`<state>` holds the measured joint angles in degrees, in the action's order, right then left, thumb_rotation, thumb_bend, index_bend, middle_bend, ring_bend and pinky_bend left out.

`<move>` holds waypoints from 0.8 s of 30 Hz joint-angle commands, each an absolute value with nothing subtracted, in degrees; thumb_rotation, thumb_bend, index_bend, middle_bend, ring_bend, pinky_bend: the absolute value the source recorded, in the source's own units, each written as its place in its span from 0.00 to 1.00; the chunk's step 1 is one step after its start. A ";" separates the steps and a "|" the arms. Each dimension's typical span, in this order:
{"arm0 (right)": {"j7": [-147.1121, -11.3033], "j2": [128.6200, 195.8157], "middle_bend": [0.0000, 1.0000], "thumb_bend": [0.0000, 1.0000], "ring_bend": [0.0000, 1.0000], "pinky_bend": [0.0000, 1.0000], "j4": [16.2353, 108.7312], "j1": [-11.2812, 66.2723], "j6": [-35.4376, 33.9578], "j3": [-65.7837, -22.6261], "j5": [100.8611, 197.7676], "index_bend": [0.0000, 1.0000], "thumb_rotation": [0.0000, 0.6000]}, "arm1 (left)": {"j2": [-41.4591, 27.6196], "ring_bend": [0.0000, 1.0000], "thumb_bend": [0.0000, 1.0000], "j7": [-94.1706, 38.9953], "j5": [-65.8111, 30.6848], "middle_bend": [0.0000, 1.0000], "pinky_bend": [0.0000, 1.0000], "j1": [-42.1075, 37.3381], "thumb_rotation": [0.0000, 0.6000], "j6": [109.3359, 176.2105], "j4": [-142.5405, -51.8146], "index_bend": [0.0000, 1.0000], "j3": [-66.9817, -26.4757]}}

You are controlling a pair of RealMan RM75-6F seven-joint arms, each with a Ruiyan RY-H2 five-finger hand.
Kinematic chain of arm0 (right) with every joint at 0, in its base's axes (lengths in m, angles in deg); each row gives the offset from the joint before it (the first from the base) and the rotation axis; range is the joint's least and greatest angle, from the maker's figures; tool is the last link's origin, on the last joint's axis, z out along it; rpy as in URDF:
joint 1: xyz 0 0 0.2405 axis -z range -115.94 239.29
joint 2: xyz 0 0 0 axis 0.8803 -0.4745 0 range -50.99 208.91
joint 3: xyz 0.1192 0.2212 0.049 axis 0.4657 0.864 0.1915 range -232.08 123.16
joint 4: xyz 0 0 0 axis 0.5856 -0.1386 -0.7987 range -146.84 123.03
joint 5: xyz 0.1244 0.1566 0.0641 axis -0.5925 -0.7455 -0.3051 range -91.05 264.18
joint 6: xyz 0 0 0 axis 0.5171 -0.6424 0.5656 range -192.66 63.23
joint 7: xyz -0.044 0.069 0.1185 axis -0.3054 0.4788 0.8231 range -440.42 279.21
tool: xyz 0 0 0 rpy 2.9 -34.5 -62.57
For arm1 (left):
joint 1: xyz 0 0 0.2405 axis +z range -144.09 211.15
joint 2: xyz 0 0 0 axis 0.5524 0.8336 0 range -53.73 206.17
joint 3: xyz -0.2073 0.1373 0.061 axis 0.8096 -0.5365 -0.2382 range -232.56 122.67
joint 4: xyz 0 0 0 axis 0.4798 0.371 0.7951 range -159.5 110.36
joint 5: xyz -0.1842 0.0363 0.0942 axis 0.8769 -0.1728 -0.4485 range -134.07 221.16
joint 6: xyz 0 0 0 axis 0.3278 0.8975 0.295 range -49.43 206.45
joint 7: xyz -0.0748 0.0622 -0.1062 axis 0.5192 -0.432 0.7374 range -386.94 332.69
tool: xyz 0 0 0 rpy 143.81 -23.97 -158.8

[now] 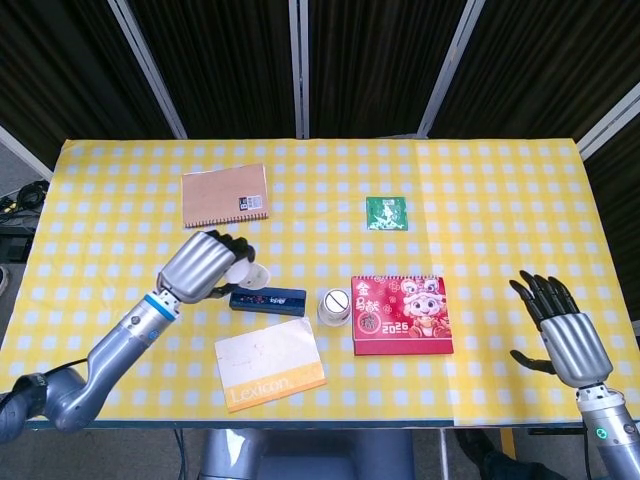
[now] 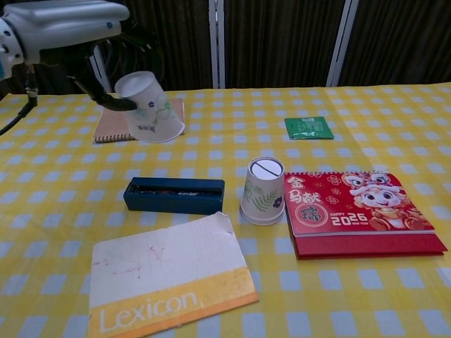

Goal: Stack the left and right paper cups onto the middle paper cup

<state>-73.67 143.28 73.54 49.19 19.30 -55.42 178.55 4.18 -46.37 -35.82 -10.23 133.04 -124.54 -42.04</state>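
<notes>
My left hand holds a white paper cup upside down and tilted, lifted well above the table, over the blue box. The middle paper cup stands upside down on the cloth, just left of the red calendar. My right hand hovers with fingers spread near the table's front right corner, holding nothing; the chest view does not show it. No third cup is visible in either view.
A dark blue box lies between the lifted cup and the middle cup. A red calendar, a Lexicon paper pad, a brown notebook and a green packet lie on the yellow checked cloth.
</notes>
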 commanded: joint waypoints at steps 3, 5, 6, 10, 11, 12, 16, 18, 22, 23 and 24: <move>-72.88 142.92 0.00 0.00 0.00 0.00 73.42 49.66 19.42 -54.46 177.16 0.01 1.00 | -2.54 0.47 0.33 -53.24 -32.37 0.48 0.51 -18.28 1.00 127.98 -126.19 0.54 -38.74; -72.50 142.88 0.00 0.00 0.00 0.00 73.11 49.74 19.11 -54.13 176.55 0.01 1.00 | -3.81 0.47 0.33 -55.56 -30.74 0.48 0.51 -20.21 1.00 126.56 -126.50 0.54 -38.55; -72.32 142.88 0.00 0.00 0.00 0.00 72.92 49.75 18.91 -54.01 176.32 0.01 1.00 | -4.23 0.47 0.33 -56.80 -29.89 0.48 0.51 -20.99 1.00 126.10 -126.62 0.54 -38.53; -71.48 142.77 0.00 0.00 0.00 0.00 72.32 49.81 18.48 -53.41 175.62 0.01 1.00 | -5.67 0.47 0.33 -60.88 -26.57 0.47 0.50 -23.81 1.00 124.80 -127.08 0.53 -38.69; -71.27 142.72 0.00 0.00 0.00 0.00 72.20 49.86 18.44 -53.31 175.55 0.01 1.00 | -5.91 0.47 0.32 -61.74 -25.83 0.47 0.50 -24.45 1.00 124.59 -127.06 0.53 -38.87; -71.09 142.69 0.00 0.00 0.00 0.00 72.12 49.92 18.40 -53.24 175.47 0.01 1.00 | -6.07 0.47 0.32 -62.20 -25.32 0.47 0.50 -24.95 1.00 124.35 -126.89 0.53 -39.00; -70.57 142.61 0.00 0.00 0.00 0.00 71.89 50.06 18.20 -52.83 175.14 0.01 1.00 | -6.75 0.47 0.32 -63.39 -22.90 0.47 0.49 -26.87 1.00 123.85 -125.58 0.53 -39.25; -70.54 142.61 0.00 0.00 0.00 0.00 71.82 50.06 18.08 -52.74 175.17 0.01 1.00 | -6.98 0.47 0.32 -63.83 -22.10 0.47 0.49 -27.48 1.00 123.97 -125.19 0.53 -39.44; -70.55 142.59 0.00 0.00 0.00 0.00 71.77 50.07 17.78 -52.63 175.18 0.01 1.00 | -7.30 0.47 0.32 -64.75 -20.40 0.46 0.49 -28.46 1.00 124.14 -124.45 0.53 -40.03; -70.55 142.58 0.00 0.00 0.00 0.00 71.77 50.07 17.69 -52.61 175.16 0.01 1.00 | -7.34 0.47 0.32 -65.03 -20.14 0.46 0.49 -28.67 1.00 124.18 -124.24 0.53 -40.14; -70.53 142.56 0.00 0.00 0.00 0.00 71.79 50.07 17.61 -52.59 175.14 0.01 1.00 | -7.40 0.47 0.32 -65.23 -19.85 0.46 0.49 -28.85 1.00 124.22 -124.06 0.53 -40.25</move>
